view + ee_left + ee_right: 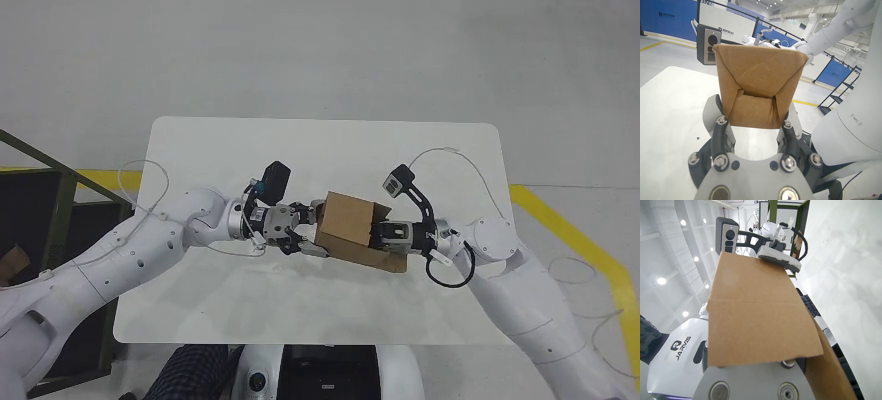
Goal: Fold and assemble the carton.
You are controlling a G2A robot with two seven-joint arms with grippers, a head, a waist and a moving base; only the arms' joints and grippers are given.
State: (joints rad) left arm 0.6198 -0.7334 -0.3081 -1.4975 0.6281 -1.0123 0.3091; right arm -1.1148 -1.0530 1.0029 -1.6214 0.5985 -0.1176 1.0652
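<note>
White tabletop (300, 150) spreads under both arms, and the brown cardboard carton (350, 225) hangs above its middle, lying on its side between the two grippers. From my left wrist camera, the carton's (759, 75) near end is closed by flaps folded and tucked into one another, with a small slot showing at the tuck. The left gripper (753, 109) is spread wide, and its fingers (719, 106) clamp that closed end from either side. At the opposite end, the right gripper (385, 237) sits against the carton's open mouth, where a loose flap (757, 323) lies across my right wrist camera; whether it grips I cannot tell. I cannot see into the carton.
</note>
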